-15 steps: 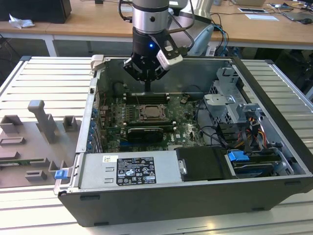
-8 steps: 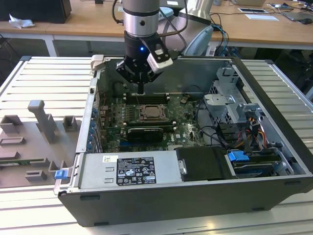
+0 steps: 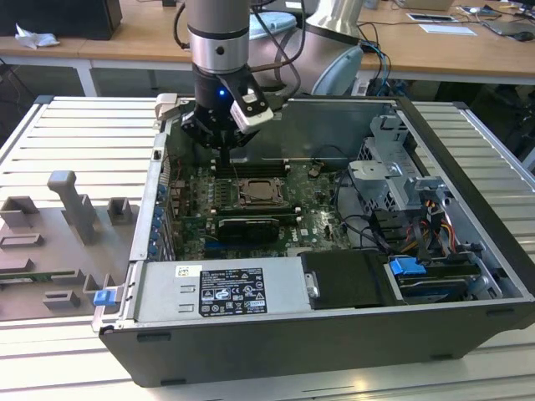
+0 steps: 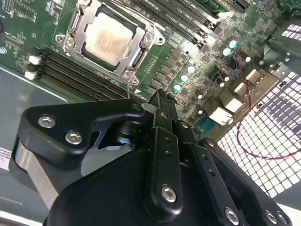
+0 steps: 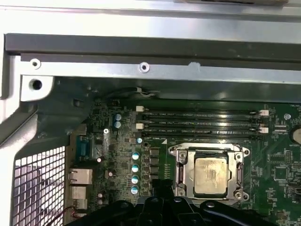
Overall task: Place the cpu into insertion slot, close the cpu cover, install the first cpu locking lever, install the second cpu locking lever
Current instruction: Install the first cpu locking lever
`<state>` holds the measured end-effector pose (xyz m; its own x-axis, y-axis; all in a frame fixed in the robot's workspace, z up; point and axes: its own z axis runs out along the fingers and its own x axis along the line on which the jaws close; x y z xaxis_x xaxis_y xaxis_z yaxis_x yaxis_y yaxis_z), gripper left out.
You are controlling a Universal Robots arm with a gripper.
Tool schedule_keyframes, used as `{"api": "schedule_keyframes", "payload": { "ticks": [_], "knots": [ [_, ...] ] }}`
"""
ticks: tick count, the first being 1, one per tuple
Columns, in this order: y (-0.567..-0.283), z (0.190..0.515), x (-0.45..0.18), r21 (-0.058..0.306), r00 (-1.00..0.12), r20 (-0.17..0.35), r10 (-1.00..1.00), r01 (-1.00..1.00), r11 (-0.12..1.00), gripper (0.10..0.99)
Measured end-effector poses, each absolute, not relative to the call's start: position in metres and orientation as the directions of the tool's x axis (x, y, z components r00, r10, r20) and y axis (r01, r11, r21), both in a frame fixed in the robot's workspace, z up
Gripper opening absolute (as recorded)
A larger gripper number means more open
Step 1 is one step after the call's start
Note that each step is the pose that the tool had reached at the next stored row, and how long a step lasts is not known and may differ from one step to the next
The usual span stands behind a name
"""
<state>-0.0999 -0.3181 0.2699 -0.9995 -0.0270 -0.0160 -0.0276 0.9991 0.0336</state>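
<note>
The open computer case (image 3: pixel 334 355) lies on its side on the slatted metal desk (image 3: pixel 84 134), and the arm hangs over the far edge of its green motherboard (image 3: pixel 322 221). In the exterior view the gripper (image 3: pixel 224 154) is low over the long black memory slots (image 3: pixel 251 171), just beyond the insertion slot (image 3: pixel 242 194). That view also takes in what else the case holds: a labelled power supply (image 3: pixel 217 288) along the near wall and a drive cage (image 3: pixel 393 167) with bundled cables at the exterior view's right. A grey fixture plate (image 3: pixel 58 242) sits on the desk beside the case, at the exterior view's left. The wrist views give the socket up close. In the second wrist view the cpu (image 4: pixel 107 37) lies flat in the slot, pale top up, and the cpu cover (image 4: pixel 141 49) is down around it, framing the chip through its cut-out. From there the jaws look pressed together with nothing between them, their tip near the socket's corner but apart from it. Whether the locking levers are latched I cannot tell. The first wrist view adds a row of pale blue capacitors (image 5: pixel 135 167) beside the socket and the perforated rear panel (image 5: pixel 37 183) at the board's edge.
</note>
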Motion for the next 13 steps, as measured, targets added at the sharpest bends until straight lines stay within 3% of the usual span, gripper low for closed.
{"api": "schedule_keyframes", "payload": {
  "ticks": [5, 13],
  "knots": [
    [-0.296, 0.259, -0.104, 0.034, -0.999, -0.020, -0.027, -0.028, 0.999, 0.106],
    [-0.290, 0.258, -0.100, 0.034, -0.999, -0.020, -0.027, -0.028, 0.999, 0.106]
  ]
}}
